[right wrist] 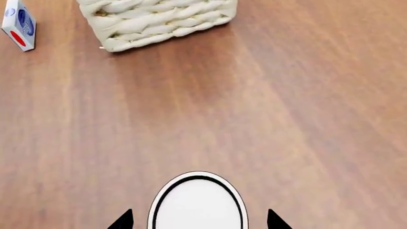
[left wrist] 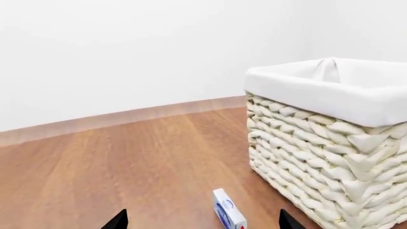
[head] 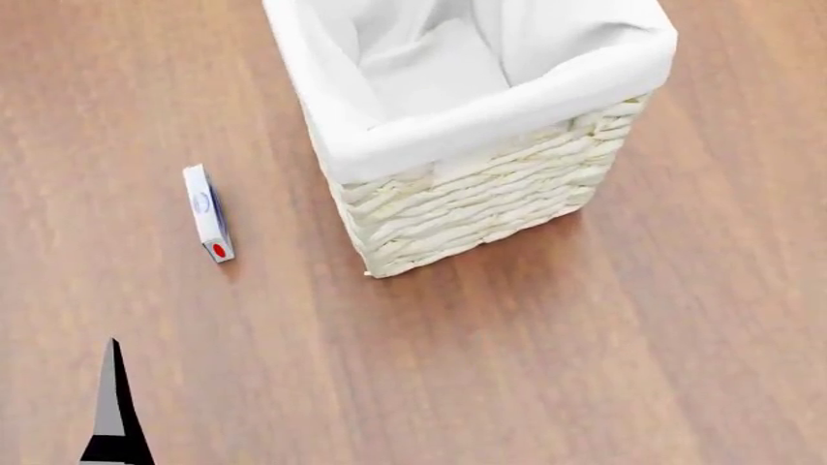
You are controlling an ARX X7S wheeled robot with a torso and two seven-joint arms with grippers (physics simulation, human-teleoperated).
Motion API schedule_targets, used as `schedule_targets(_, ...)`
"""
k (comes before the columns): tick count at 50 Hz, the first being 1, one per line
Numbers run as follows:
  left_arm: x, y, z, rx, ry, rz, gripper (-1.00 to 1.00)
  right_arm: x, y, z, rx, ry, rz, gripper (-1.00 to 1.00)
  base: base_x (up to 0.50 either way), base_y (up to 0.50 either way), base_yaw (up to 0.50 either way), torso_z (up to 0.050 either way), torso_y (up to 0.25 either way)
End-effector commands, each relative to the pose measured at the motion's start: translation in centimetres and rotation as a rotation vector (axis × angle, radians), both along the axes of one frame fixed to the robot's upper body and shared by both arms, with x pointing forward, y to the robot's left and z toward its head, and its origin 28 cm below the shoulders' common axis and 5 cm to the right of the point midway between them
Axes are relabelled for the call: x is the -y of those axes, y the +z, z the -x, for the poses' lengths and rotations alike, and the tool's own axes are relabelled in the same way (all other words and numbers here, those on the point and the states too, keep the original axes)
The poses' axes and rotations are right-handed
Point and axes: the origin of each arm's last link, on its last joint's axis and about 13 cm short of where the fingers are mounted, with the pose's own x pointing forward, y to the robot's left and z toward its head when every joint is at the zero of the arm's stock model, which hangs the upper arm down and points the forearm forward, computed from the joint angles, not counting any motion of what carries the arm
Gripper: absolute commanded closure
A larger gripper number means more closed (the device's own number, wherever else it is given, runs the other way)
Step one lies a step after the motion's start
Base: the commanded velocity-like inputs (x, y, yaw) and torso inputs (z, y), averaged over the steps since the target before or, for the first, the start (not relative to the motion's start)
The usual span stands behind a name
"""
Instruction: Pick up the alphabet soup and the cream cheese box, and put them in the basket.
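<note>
The cream cheese box (left wrist: 228, 213) stands on its long edge on the wood floor, left of the basket (head: 478, 199). It shows in the head view as the white carton (head: 207, 213) with its red mark toward me. My left gripper (left wrist: 202, 221) is open, and the box lies just ahead between its spread tips. One left fingertip (head: 114, 407) shows low in the head view. My right gripper (right wrist: 198, 220) is open over the alphabet soup (right wrist: 198, 205), whose white, black-ringed end faces the camera. It stands well short of the basket (right wrist: 159, 19).
The basket's white liner (left wrist: 330, 90) folds over the rim, and nothing shows inside it. A pale baseboard and white wall (left wrist: 127, 117) run behind the floor. Bare wood floor (head: 582, 339) lies right of the basket and in front of it.
</note>
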Motion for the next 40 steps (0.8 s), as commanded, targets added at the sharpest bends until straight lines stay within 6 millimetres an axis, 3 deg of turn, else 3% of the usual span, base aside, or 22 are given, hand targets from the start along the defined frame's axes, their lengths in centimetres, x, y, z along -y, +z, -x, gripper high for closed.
schedule_targets(1,-0.1,-0.1,0.0,0.001,0.009,0.001,-1.00,-0.1,-0.1,-0.2,-0.005,0.011,-0.013,-1.00,0.00,0.00,0.00,0.000,0.000)
schedule_targets(40,-0.2,0.2,0.2,0.006,0.016,-0.005,-1.00,-0.9,-1.3,-1.5,-0.027,0.033,-0.019,-1.00,0.00,0.00,0.00,0.000,0.000)
